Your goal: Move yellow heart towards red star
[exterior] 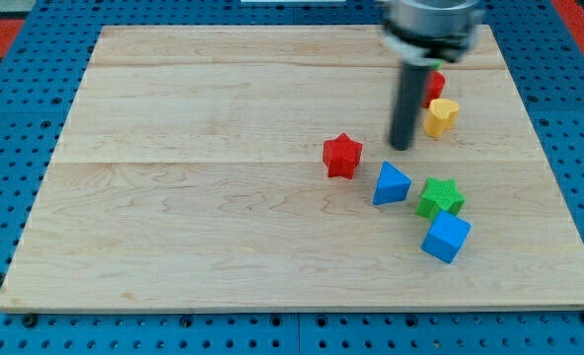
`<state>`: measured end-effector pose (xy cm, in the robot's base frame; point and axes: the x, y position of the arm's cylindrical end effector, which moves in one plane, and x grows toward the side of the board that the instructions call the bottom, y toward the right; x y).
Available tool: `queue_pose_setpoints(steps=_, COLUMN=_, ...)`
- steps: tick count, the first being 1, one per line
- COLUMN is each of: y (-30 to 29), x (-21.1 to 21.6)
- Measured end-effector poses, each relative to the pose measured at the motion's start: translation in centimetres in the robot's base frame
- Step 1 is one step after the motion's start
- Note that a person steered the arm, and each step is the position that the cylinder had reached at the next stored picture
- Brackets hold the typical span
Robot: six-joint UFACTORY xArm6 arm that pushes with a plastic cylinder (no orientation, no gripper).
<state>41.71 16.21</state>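
The yellow heart (441,115) lies near the view's upper right of the wooden board. The red star (342,155) lies to its lower left, near the board's middle. My tip (401,147) is on the board between them, just left of and slightly below the yellow heart, and to the right of the red star. It touches neither block that I can see.
A red block (435,86) sits just above the yellow heart, partly hidden by the rod. A blue triangle (391,184), a green star (440,197) and a blue cube (445,238) lie below my tip. The board (174,197) rests on a blue pegboard.
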Motion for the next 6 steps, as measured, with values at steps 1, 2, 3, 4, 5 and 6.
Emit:
queue_pose_setpoints(steps=1, y=4.0, x=0.0)
queue_pose_setpoints(steps=2, y=7.2, x=-2.5)
queue_pose_setpoints(steps=3, y=6.6, x=-5.2)
queue_pose_setpoints(steps=4, y=-1.3, x=-4.4)
queue_pose_setpoints(steps=5, y=-1.3, x=-2.2)
queue_pose_setpoints(steps=6, y=1.8, x=-1.5)
